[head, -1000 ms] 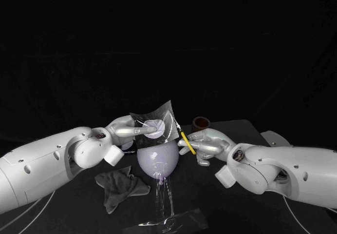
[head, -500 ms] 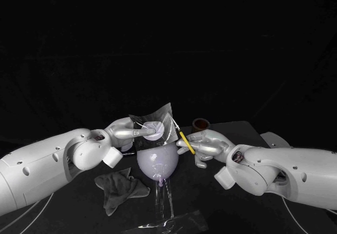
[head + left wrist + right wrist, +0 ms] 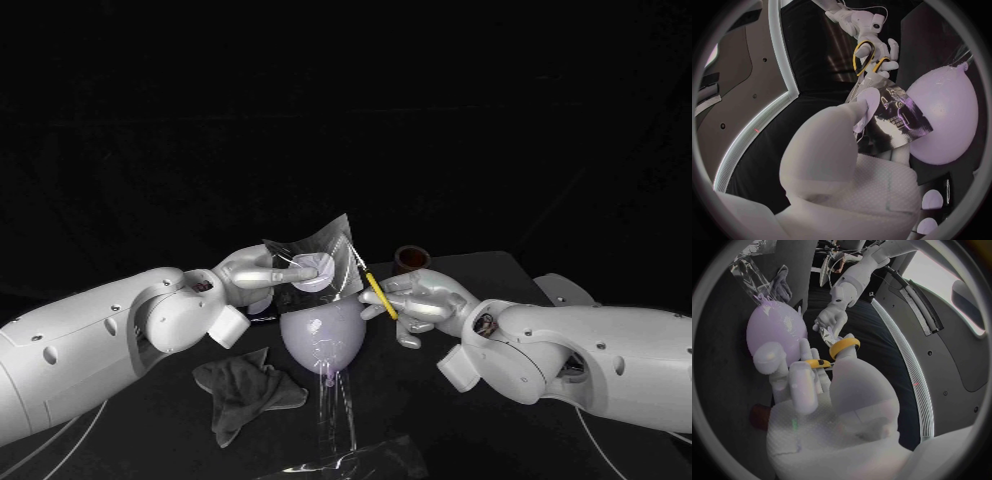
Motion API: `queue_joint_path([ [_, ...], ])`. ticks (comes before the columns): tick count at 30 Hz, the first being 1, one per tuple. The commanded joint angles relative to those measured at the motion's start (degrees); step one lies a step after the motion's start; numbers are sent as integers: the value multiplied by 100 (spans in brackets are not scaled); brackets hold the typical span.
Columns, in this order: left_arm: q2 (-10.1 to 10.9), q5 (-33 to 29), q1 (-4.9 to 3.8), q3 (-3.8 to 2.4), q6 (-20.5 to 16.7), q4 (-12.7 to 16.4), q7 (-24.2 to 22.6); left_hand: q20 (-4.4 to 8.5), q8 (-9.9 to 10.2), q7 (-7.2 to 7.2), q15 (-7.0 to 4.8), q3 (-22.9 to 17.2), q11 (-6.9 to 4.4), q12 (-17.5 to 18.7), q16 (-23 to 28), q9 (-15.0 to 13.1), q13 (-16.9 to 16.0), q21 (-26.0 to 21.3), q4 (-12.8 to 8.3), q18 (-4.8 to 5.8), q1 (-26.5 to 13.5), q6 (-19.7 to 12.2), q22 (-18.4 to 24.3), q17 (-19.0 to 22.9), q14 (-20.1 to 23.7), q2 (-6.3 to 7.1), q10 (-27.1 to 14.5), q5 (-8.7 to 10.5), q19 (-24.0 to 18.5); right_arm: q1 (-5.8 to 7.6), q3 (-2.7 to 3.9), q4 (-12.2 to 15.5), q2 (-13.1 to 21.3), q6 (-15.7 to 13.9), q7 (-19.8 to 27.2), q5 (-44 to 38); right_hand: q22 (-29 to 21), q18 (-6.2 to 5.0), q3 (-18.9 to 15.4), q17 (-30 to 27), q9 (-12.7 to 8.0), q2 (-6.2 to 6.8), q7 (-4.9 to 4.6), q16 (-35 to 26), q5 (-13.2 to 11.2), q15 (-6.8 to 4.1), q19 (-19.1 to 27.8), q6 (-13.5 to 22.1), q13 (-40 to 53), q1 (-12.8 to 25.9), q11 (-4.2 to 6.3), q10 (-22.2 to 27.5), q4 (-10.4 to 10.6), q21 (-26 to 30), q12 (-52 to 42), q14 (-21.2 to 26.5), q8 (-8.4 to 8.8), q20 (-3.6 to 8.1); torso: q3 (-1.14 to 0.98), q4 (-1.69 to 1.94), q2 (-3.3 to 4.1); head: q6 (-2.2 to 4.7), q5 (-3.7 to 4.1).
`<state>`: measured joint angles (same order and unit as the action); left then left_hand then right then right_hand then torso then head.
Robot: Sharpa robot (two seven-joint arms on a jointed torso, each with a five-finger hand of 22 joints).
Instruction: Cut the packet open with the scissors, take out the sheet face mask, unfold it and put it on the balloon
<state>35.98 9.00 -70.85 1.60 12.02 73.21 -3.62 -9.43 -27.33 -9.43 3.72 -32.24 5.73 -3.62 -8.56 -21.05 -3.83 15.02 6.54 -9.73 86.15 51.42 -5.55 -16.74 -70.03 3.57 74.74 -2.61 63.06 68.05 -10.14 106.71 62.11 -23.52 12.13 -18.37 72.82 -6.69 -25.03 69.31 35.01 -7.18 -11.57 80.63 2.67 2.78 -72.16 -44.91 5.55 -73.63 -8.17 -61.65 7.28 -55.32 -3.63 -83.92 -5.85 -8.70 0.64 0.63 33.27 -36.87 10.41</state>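
Observation:
My left hand [image 3: 274, 272] pinches a silver foil packet [image 3: 315, 255] and holds it upright just above the pale lilac balloon [image 3: 325, 335]. The balloon stands on a clear stand. In the left wrist view the packet [image 3: 893, 118] lies against the balloon [image 3: 948, 115], under my left hand's fingers [image 3: 856, 116]. My right hand [image 3: 421, 298] grips yellow-handled scissors [image 3: 379, 292], their tip right at the packet's right edge. The right wrist view shows the yellow handle loop [image 3: 844, 346] over my right hand [image 3: 811, 382], with the left hand [image 3: 832, 317] and the balloon [image 3: 776, 327] beyond.
A dark grey cloth [image 3: 245, 385] lies crumpled on the table at the front left of the balloon. A brown cylinder [image 3: 411, 256] stands behind my right hand. The stand's clear base [image 3: 353, 460] reaches the table's front edge.
The scissors' tip has edged closer to the packet's right side. My left hand keeps its hold on the packet over the balloon.

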Motion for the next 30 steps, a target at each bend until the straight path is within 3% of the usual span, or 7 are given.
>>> queue_joint_path([
  [1,-9,-149,4,3,199,6,30,2,-36,-12,-16,7,0,-37,10,-438,-10,29,-34,-74,1,40,6,-10,-28,-45,40,-17,31,19,19,0,-16,167,168,16,-42,-81,-148,-60,-14,-10,-72,-56,8,49,79,35,-29,54,-3,81,24,87,10,-43,20,-18,-1,1,2,15,-2],
  [13,3,-765,4,3,319,-83,-73,19,-21,-10,-37,16,-14,-54,-18,-473,-17,51,-52,-81,-25,-11,3,-34,-91,-67,99,-18,72,51,36,-36,-72,261,219,37,-86,-98,-145,-81,-31,-9,-50,-70,8,49,124,98,-76,58,5,133,17,161,2,-24,49,-27,8,14,2,46,5],
  [19,10,-996,4,3,315,-128,-173,20,-16,-10,-39,21,-15,-55,-21,-483,-17,54,-48,-78,-41,-24,4,-39,-100,-73,110,-17,77,61,40,-47,-95,305,207,46,-80,-96,-141,-77,-32,-26,-40,-66,8,41,113,93,-86,47,18,100,7,140,-22,-24,43,-25,10,-1,3,52,1],
  [30,13,-1008,5,3,505,-139,-148,28,-14,-6,-47,21,-21,-57,-27,-501,-17,59,-60,-80,-45,-35,5,-48,-118,-85,130,-18,89,65,46,-67,-138,312,230,49,-91,-101,-141,-91,-32,-29,-38,-72,8,39,123,91,-89,45,20,93,5,160,-26,-20,40,-24,9,12,6,69,-17],
])
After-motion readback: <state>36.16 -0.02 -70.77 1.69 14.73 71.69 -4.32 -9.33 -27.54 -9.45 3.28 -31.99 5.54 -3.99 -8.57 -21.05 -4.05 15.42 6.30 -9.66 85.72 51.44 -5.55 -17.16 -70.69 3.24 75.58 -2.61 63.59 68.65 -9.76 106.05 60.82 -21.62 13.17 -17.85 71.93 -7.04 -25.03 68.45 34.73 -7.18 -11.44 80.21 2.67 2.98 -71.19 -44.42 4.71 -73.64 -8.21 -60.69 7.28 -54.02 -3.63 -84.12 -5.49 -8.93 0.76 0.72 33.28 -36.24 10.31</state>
